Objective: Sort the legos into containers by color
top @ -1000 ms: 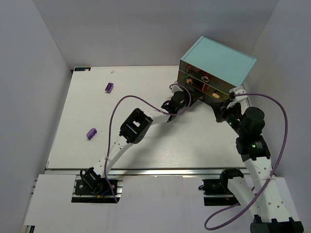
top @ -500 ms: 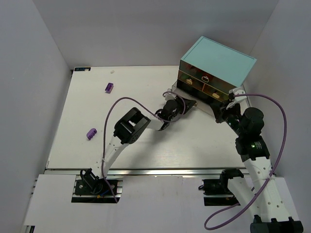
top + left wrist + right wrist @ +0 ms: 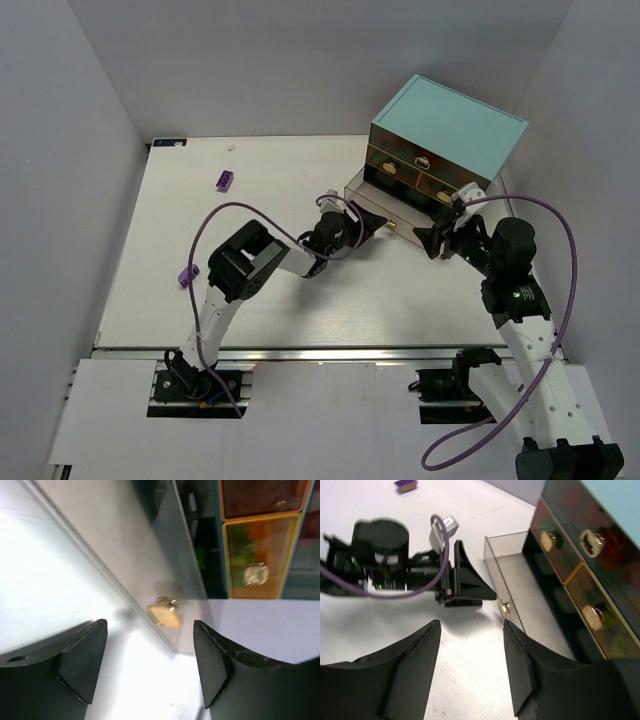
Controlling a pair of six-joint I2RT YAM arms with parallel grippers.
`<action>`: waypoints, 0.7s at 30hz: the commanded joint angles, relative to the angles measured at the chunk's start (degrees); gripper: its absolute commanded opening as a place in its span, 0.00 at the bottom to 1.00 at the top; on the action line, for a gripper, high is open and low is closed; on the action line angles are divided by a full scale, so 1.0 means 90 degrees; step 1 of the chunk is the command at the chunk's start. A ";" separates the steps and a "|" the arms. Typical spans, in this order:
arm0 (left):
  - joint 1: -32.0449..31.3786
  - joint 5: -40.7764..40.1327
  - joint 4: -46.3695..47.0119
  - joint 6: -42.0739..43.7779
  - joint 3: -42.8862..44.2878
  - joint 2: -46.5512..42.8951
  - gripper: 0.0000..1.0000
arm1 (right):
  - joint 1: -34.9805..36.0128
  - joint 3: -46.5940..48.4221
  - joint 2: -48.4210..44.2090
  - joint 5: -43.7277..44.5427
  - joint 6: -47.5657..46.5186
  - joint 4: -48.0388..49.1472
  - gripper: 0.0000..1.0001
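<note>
The left gripper is being held wide open, empty, the knob of the drawer just ahead. Two purple legos are lying well apart from it at eight and ten o'clock, nearer this arm, long axes perhaps toward one o'clock. The right gripper is being held open, empty.

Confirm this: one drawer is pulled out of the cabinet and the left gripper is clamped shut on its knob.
Not quite. The drawer is pulled out, but the left gripper is open: the left wrist view shows the knob free beyond its spread fingers.
</note>
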 commanded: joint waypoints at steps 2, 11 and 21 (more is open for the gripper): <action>0.0063 0.0023 -0.1043 0.1247 -0.0440 -0.1338 0.81 | 0.0030 0.0069 0.0202 -0.1013 -0.0791 -0.0195 0.60; 0.0853 -0.1685 -0.4859 0.3970 -0.0951 -0.3296 0.30 | 0.0108 0.0108 0.0291 -0.1122 -0.0929 -0.0322 0.61; 0.3196 -0.1784 -0.6650 0.6259 0.0641 -0.2447 0.85 | 0.0147 0.0020 0.0242 -0.0751 -0.0909 -0.0166 0.63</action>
